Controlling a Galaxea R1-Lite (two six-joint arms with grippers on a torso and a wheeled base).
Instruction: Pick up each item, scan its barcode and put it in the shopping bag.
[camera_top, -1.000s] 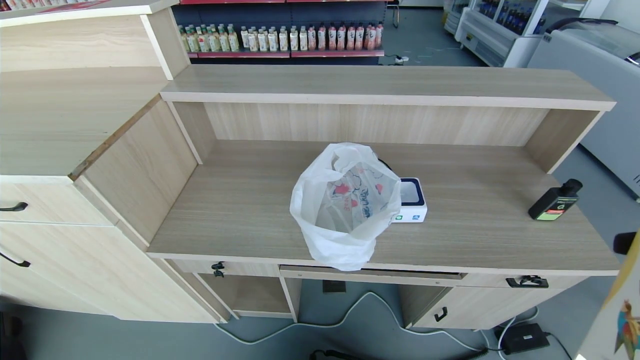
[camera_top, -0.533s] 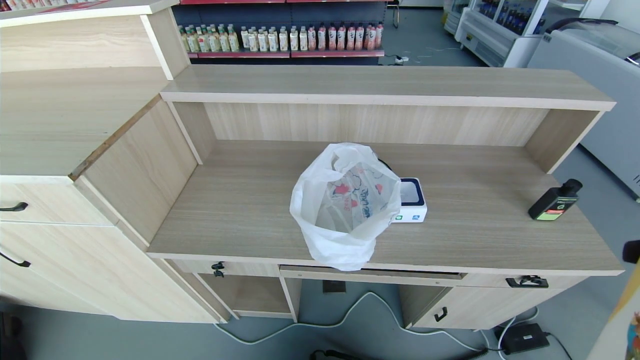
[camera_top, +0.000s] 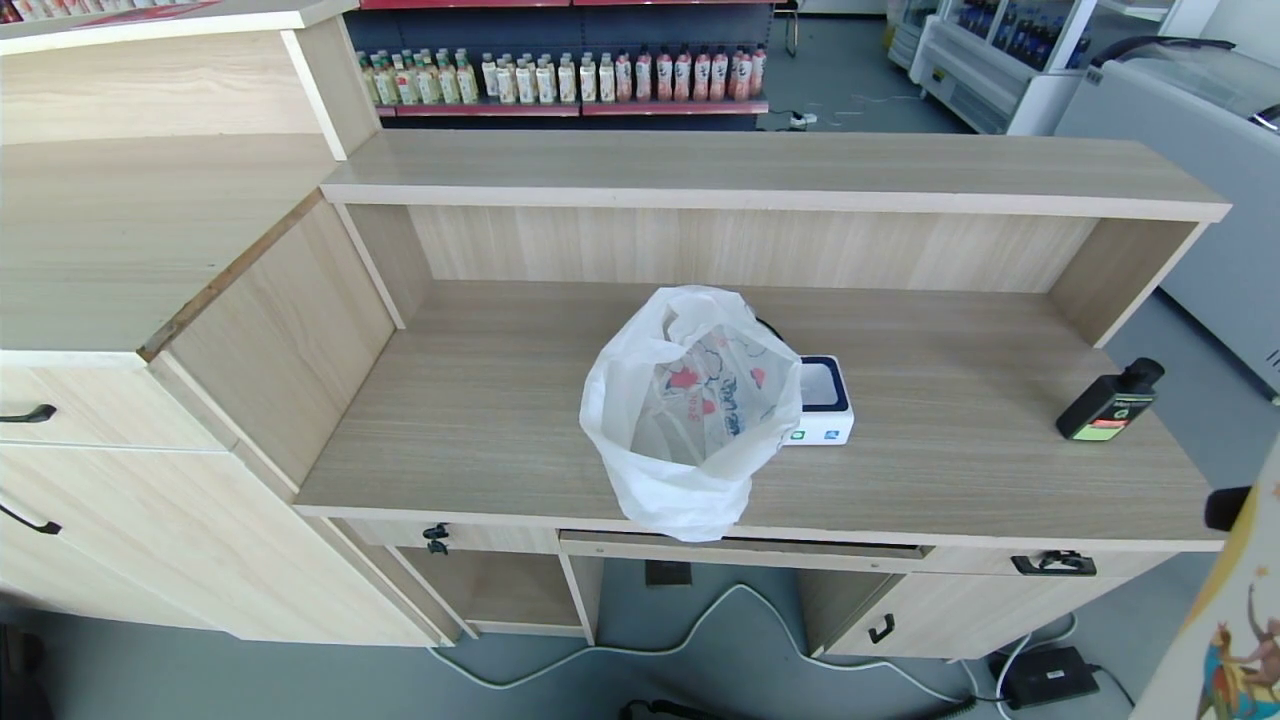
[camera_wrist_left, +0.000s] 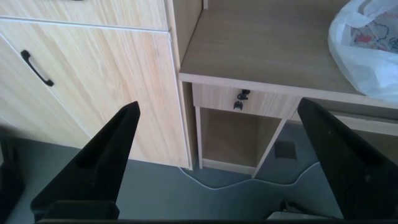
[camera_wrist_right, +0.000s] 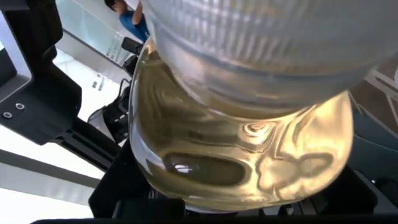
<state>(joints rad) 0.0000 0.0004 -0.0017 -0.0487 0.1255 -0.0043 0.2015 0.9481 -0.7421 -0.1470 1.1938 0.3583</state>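
Note:
A white plastic shopping bag (camera_top: 690, 405) stands open at the counter's front middle. Just right of it sits the white and blue scanner box (camera_top: 825, 398). A black bottle (camera_top: 1110, 402) lies near the counter's right end. My right gripper (camera_top: 1228, 508) is off the counter's front right corner, shut on a clear bottle of pale yellow liquid (camera_wrist_right: 249, 143) with a colourful label (camera_top: 1225, 640). My left gripper (camera_wrist_left: 217, 106) hangs open below the counter's front left edge, holding nothing, with the bag (camera_wrist_left: 367, 46) farther off.
A raised shelf (camera_top: 770, 170) runs along the counter's back and a taller cabinet (camera_top: 150, 230) stands to the left. Drawers and handles (camera_top: 1052, 563) sit under the front edge. Cables (camera_top: 700, 640) lie on the floor below.
The held bottle at the lower right edge first slipped further out of the head view, then came back left and shows more now. Nothing on the counter has moved.

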